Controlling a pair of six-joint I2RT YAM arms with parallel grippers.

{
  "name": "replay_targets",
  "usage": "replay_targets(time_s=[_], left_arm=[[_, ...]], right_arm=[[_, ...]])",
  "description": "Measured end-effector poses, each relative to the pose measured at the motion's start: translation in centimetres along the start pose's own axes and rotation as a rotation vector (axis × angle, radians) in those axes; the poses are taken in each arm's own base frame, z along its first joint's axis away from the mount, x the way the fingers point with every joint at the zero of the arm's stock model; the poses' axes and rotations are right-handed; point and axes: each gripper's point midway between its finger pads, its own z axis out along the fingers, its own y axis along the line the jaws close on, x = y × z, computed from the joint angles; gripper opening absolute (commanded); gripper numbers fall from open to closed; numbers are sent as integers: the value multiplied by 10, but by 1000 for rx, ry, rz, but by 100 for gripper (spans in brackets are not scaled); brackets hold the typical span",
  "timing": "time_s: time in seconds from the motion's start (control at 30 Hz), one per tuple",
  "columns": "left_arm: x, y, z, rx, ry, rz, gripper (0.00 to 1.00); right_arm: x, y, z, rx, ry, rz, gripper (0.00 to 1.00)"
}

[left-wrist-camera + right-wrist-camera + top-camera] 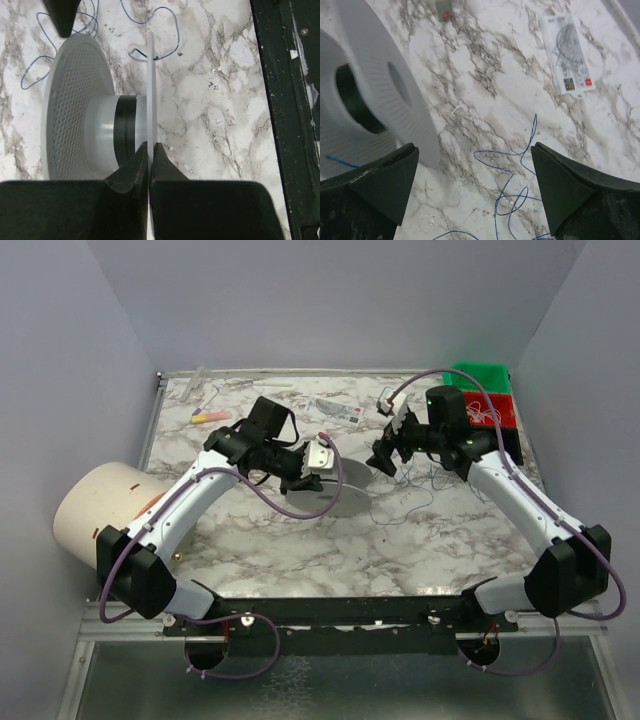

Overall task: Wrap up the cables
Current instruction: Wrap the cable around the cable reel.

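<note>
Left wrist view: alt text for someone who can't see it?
The left gripper is shut on the thin, edge-on flange of a white spool. Beyond it, thin dark cable lies in loose loops on the marble table.

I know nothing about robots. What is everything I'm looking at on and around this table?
spool: one, pale grey with a dark core, mid-table
cable: one loose tangle, thin, dark blue, on the marble right of the spool
printed card: one, white, far middle of the table
green bin: one, far right corner
red bin: one, just in front of the green bin
cylinder: one, cream, beside the table's left edge
small pink-and-yellow item: one, far left, too small to identify
table: one, white marble pattern
left gripper: black, shut on the spool's flange
right gripper: black, open, above the cable
</note>
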Motion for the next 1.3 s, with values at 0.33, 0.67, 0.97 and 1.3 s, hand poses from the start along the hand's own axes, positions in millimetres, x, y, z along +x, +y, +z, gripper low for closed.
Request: replay_targets(time_s=[0.33,0.67,0.97,1.3], left_arm=[[12,-6,10,52,9,-16,0],[36,3,21,44,87,-16,28],[50,31,19,-93,160,19,63],[55,68,10,-277,206,13,99]], right_arm=[[59,4,49,-100,113,131,100],[81,33,53,-282,156,123,100],[80,50,46,-373,143,137,100],[74,62,43,-418,128,177,100]])
